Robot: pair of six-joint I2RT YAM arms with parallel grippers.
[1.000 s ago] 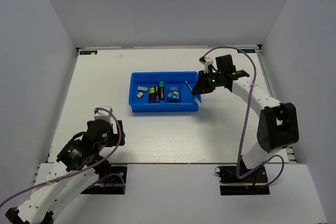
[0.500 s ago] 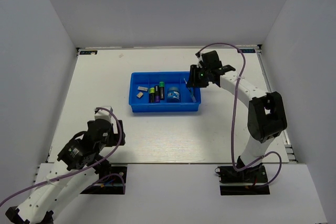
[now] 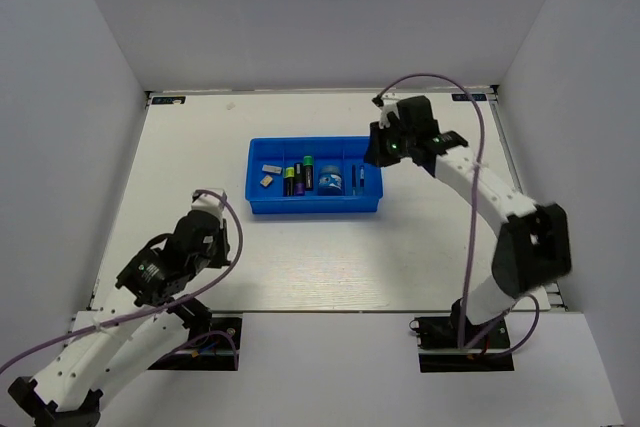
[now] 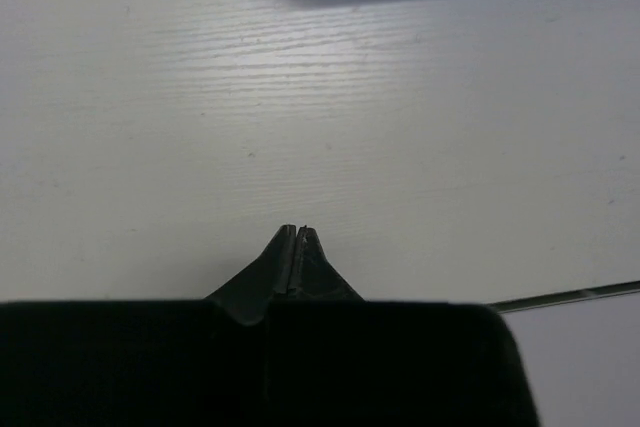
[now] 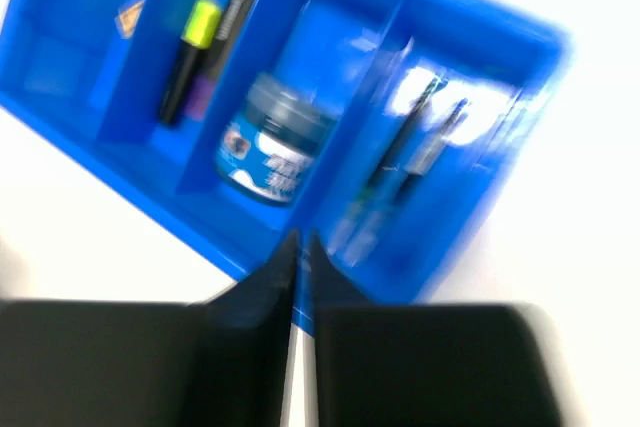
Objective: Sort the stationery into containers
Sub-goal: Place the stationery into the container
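Thin pen delivered; right gripper (image 3: 374, 154) has let go and backed off

A second ago the right gripper carried a thin dark pen at the right end of the shallow bright blue plastic tray (image 3: 312, 209). Now two thin pens (image 3: 358, 175) lie in the rightmost compartment, and the gripper hangs over the tray's far right corner, open only by a thin slit and holding nothing. The round blue-white jar, the short black markers (image 3: 298, 177) and the pale grey block erasers (image 3: 269, 172) lie in the compartments to the left. I see no stationery on the white tabletop (image 3: 300, 257), so the sorting looks finished. The left gripper (image 4: 297, 232) has shifted a little forward; its fingers are pressed together and hold nothing.
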